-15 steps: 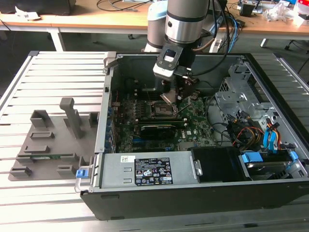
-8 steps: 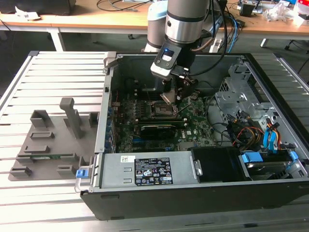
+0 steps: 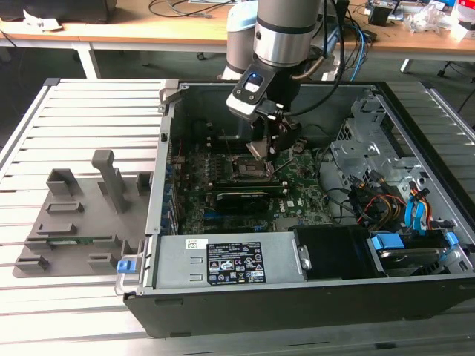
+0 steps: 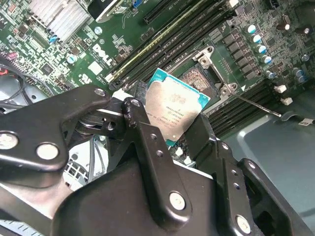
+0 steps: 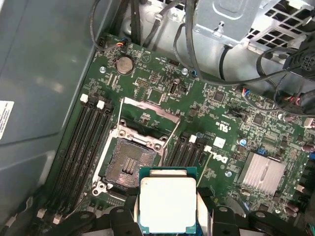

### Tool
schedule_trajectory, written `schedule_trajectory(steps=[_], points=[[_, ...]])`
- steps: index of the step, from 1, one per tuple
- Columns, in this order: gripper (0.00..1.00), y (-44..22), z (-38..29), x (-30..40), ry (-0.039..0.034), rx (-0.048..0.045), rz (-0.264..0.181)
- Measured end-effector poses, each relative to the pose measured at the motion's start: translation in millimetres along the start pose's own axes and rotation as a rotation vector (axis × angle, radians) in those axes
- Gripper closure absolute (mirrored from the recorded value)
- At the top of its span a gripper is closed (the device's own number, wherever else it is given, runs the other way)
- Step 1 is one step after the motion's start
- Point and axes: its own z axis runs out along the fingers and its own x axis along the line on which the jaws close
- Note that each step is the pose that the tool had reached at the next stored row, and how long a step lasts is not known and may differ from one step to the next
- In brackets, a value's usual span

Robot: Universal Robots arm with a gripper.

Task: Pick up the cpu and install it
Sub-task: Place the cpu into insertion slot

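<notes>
The cpu [image 5: 168, 201], a small square chip with a pale silvery top and a green rim, is held flat between my black fingers [image 4: 138, 124]. My gripper [image 5: 168, 212] is shut on it from two opposite sides. In the exterior view the gripper [image 3: 266, 145] hangs inside the open computer case, just above the motherboard. The open black cpu socket [image 5: 129, 164] with its raised metal frame lies beside and below the chip, apart from it. In the second wrist view the cpu [image 4: 172, 110] hovers tilted next to the socket [image 4: 199, 81].
Memory slots [image 5: 86, 147] flank the socket. A finned heat sink [image 5: 263, 172] and cables [image 3: 371, 200] near the drive cage [image 3: 371, 144] sit in the exterior view's right of the case [image 3: 245, 297]. A grey fixture tray [image 3: 82, 215] holding a green strip lies to the left.
</notes>
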Motion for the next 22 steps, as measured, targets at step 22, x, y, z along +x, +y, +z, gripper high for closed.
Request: schedule_trajectory(steps=[22], points=[[0.45, 0.0, 0.5, 0.0, 0.0064, 0.0077, 0.334]])
